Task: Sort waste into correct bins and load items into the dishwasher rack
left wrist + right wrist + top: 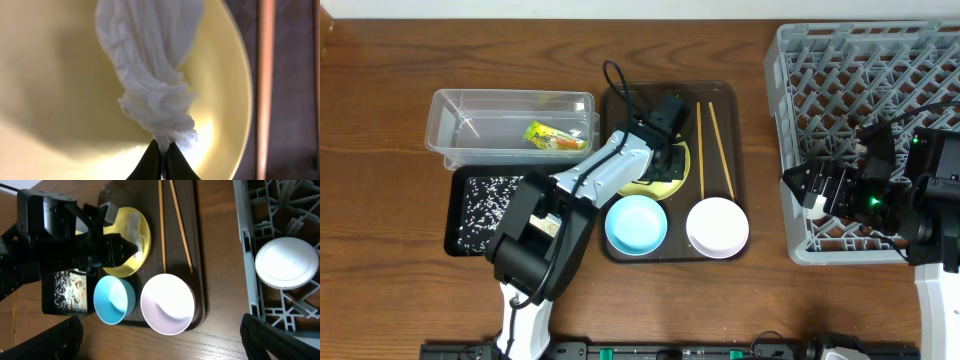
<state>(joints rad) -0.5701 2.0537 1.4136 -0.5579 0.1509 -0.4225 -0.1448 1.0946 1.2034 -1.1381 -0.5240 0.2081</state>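
Observation:
My left gripper (162, 147) is shut on the crumpled white scrap (150, 65), which hangs over the round yellow plate (50, 75). In the overhead view this gripper (665, 160) is above the plate (650, 186) on the brown serving tray. The light blue bowl (636, 223), the pinkish-white bowl (717, 227) and the chopsticks (710, 150) lie on that tray. The snack wrapper (552, 137) lies in the clear tub (470, 110). Rice scraps cover the black tray (480, 205). My right gripper (810, 190) is open and empty at the left edge of the grey rack (880, 70).
The brown serving tray (740, 120) sits between the bins and the rack. A white round object (286, 262) lies in the rack (250, 255) in the right wrist view. Bare wooden table lies in front of the trays.

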